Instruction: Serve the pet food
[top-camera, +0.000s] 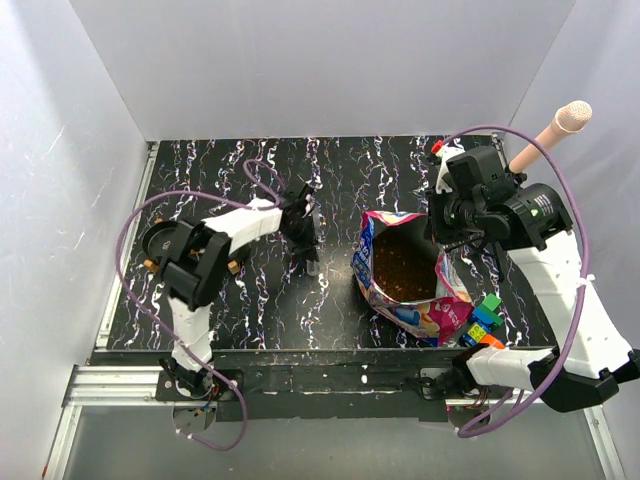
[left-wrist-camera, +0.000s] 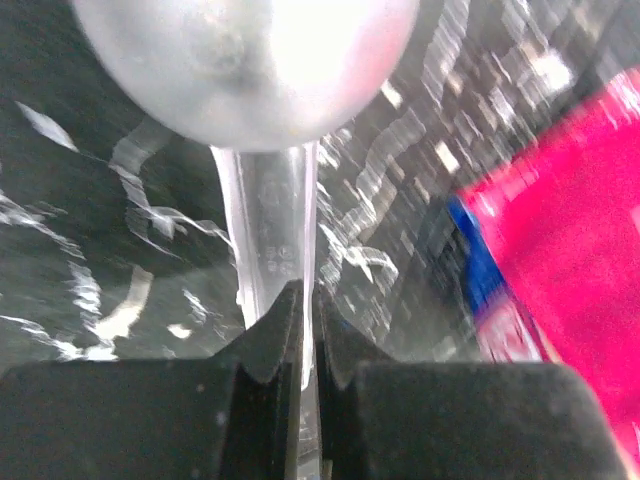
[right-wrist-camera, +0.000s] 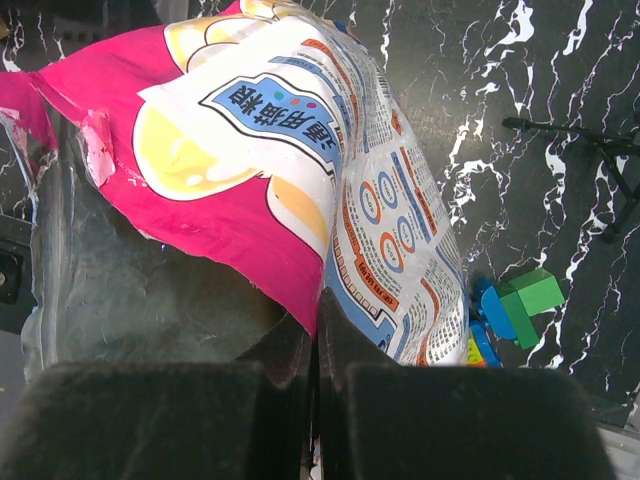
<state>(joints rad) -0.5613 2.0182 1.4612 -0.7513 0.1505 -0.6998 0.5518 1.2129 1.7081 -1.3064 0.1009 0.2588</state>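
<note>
Pet food (top-camera: 405, 268): a grainy brown mass inside the open bag (top-camera: 425, 318), right of the bench's (top-camera: 230, 300) middle.
Bag mouth: faces up at the overhead camera, its oval running slightly longer from far to near than across.
Bag body: glossy magenta and blue. From my right wrist it rises up and away from the fingers, and I cannot tell whether it stands fully upright.
Right fingers (right-wrist-camera: 280, 355): pressed together on the bag's right rim, pinching the printed film.
Left fingers (left-wrist-camera: 260, 340): closed on the handle of a metal spoon (left-wrist-camera: 268, 220), left of the bag and apart from it.
Spoon axis: the handle runs straight out from my fingers, with the round bowl at the far end over bare bench.
Toy blocks (top-camera: 482, 322): a small colourful cluster just beside the bag's near right corner.
</note>
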